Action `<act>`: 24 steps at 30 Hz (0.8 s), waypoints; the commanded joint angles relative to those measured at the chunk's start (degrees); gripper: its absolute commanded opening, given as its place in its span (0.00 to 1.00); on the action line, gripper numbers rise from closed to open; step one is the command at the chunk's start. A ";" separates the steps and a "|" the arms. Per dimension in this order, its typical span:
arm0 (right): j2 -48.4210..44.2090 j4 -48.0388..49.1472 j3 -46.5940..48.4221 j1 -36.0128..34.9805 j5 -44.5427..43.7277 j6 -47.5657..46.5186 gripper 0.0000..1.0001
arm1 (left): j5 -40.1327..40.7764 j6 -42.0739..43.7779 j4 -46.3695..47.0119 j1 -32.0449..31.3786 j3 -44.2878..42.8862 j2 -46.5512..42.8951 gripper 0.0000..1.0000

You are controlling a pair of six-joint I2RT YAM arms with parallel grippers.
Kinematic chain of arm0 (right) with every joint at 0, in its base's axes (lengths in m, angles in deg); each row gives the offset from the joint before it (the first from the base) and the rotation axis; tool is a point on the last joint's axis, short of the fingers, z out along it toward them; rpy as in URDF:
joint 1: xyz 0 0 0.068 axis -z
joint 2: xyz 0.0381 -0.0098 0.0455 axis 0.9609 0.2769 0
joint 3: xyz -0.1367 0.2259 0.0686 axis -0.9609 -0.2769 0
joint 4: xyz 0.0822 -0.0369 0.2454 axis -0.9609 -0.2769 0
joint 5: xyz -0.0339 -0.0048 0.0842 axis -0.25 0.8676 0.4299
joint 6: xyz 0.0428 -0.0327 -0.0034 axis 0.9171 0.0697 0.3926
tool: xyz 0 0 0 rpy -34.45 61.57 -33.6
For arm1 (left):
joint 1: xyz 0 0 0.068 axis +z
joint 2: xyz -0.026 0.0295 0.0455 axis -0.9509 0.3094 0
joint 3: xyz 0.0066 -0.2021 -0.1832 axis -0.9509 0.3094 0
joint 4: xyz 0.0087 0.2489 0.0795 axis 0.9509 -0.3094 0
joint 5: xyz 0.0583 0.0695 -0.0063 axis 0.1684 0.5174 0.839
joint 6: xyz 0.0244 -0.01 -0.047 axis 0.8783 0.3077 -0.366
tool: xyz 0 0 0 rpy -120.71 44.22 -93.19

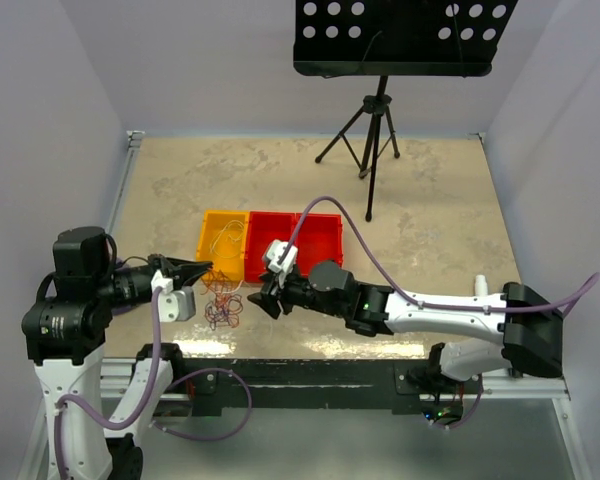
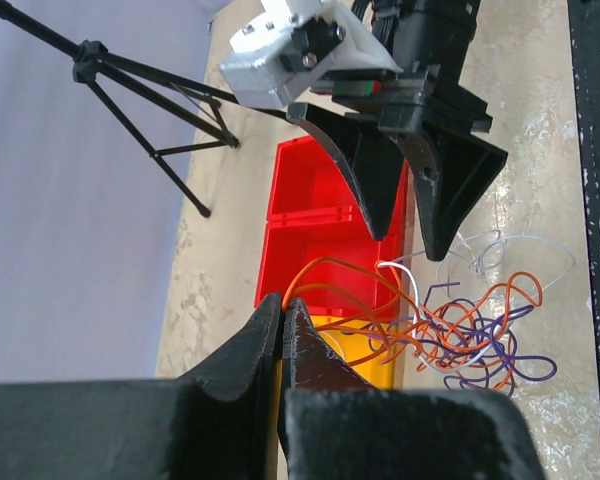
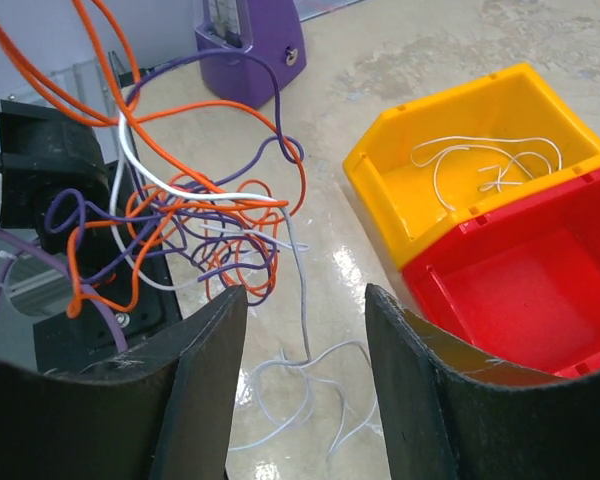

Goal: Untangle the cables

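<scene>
Two grippers flank the cables (image 2: 460, 340). The left gripper (image 2: 285, 300) is pressed together on an orange strand (image 2: 325, 263), and the knot trails ahead of its tips. The right gripper (image 3: 305, 295) hangs spread, with the tangle just beyond its left finger. I judge the right arm nearer the knot.

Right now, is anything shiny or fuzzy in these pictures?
Right wrist view: light glares off the table beside the yellow bin; the right tool looks dark and soft. Left wrist view: the left tool is dark too, the cables sharp. Top view: a bright streak on the table's near edge.
</scene>
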 commanded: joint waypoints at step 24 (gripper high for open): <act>-11.04 -12.05 -4.09 -0.58 -36.43 18.41 0.00 | 7.98 -8.45 11.64 0.17 3.98 -1.88 0.00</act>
